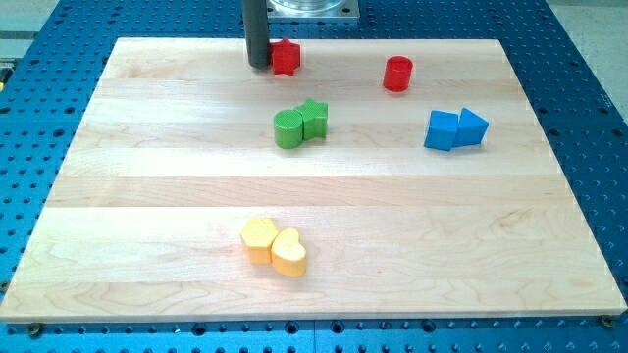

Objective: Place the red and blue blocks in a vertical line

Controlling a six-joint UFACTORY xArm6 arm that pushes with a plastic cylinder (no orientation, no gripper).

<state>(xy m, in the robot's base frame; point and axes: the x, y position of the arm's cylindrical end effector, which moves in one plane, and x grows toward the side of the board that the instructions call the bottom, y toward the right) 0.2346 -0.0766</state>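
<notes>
Camera view shows my tip (258, 66) down on the wooden board (147, 245) near the view's top edge, just to the view's left of a red block (286, 57) whose shape I cannot make out for certain. Rod and block look to be touching or all but touching; I cannot tell which. I carry nothing, since the rod only pushes.

Everything turns on that red block lying directly to the view's right of my tip. A push from where I stand would, I judge, send it toward the view's right along the top edge, toward the red cylinder (397, 74), which sits well apart on that side.

Both blue blocks lie lower and further to the view's right: a blue cube-like block (442, 130) and, touching it on its right, a blue wedge-shaped block (472, 127). They sit side by side, not one above the other, so no column of red and blue exists yet.

To build the line I would probably gather the reds toward the blues' side, and the near red block has the furthest to go.

Between lie a green cylinder (288, 129) and a green star block (314, 118), touching each other, below the red block. A yellow hexagon block and a yellow heart block sit near the view's bottom, out of the way.
</notes>
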